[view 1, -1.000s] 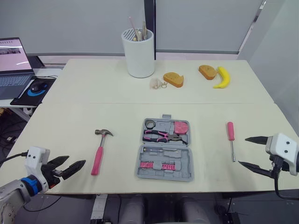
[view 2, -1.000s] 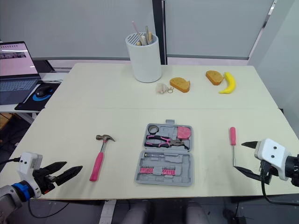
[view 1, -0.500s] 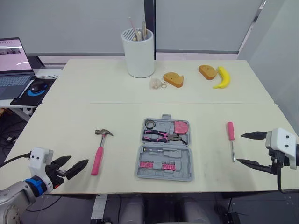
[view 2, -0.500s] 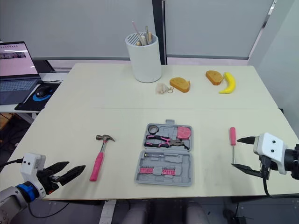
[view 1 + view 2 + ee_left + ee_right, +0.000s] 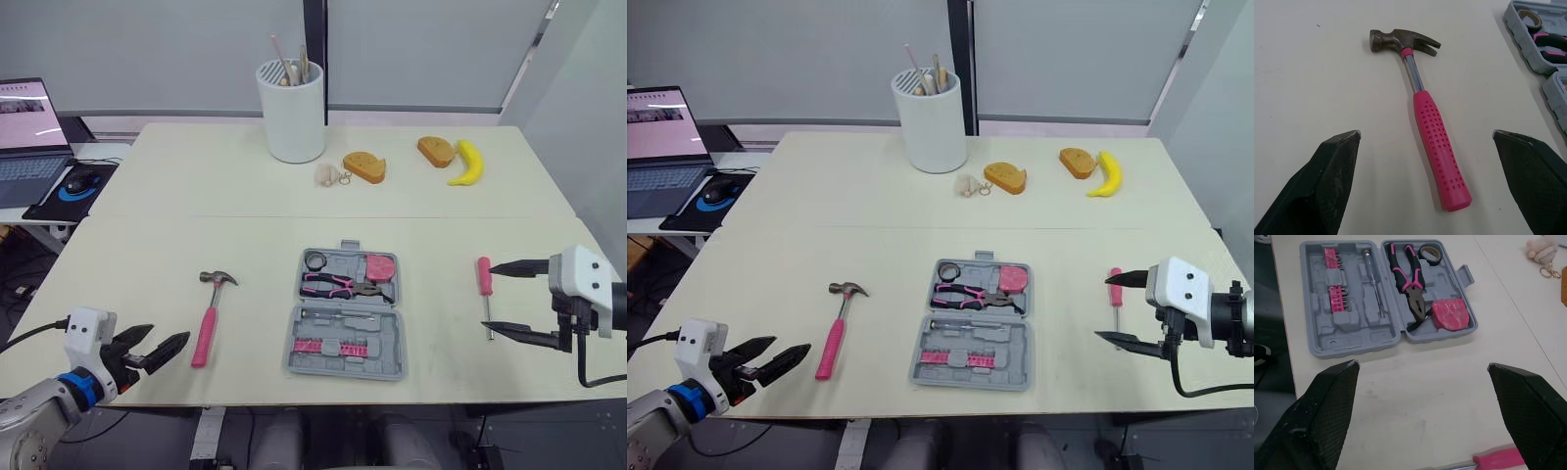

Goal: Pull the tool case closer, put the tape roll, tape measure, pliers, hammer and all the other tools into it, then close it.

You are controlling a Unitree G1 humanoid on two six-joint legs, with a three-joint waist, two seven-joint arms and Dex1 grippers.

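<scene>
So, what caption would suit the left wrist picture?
Open left hand poised before a pink-handled hammer lying on the table, the grey tool case nearby.

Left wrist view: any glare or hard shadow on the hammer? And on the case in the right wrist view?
Left wrist view: the hammer is evenly lit, a soft shadow beside its handle, mild shine on the shaft. Right wrist view: the tool case sits in flat light, only faint shadows in its recesses.

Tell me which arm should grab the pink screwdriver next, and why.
Right. The right gripper is open beside the screwdriver; the left gripper sits by the hammer, beyond the tool case.
</scene>
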